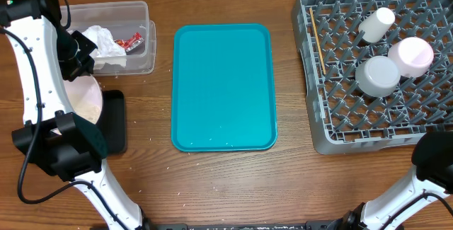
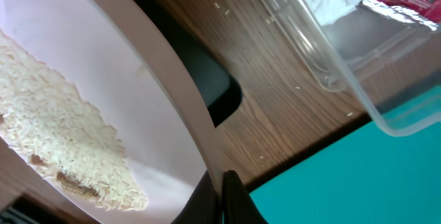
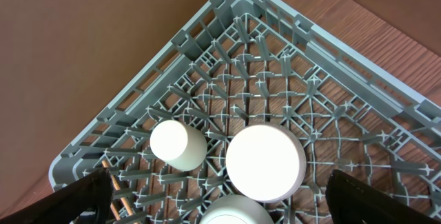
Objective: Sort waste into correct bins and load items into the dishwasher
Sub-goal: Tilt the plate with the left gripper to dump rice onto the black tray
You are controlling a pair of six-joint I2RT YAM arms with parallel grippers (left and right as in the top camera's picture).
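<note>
The step in hand looks like emptying the rice (image 2: 65, 131) from the plate (image 1: 83, 100) into the black tray (image 1: 115, 125). The left pincer (image 2: 219, 186) is clamped together on the plate's rim and holds it tilted above the left part of that tray. A broad patch of grains lies on the plate's face, and a few loose grains dot the counter (image 1: 226, 187) nearby.

The clear tub (image 1: 141, 18) just behind already holds the napkin (image 1: 106, 42) and the red sauce packet (image 1: 130, 43). The teal tray (image 1: 223, 87) in the middle is bare apart from a few specks. In the rack (image 1: 333, 127) on the right sit the cup (image 1: 375, 23), a bowl (image 1: 413, 54), a second bowl (image 1: 377, 75) and the chopsticks (image 1: 317, 40). The right pincer (image 3: 217, 182) hangs above the rack with its jaws wide apart, holding nothing.

So the plate seems to be the last dish to load. The next move likely calls for a steeper tilt or a shake, keeping the low edge over the black tray so the rice lands inside it. After that, the plate must cross the teal tray to the rack and go between the pegs.
</note>
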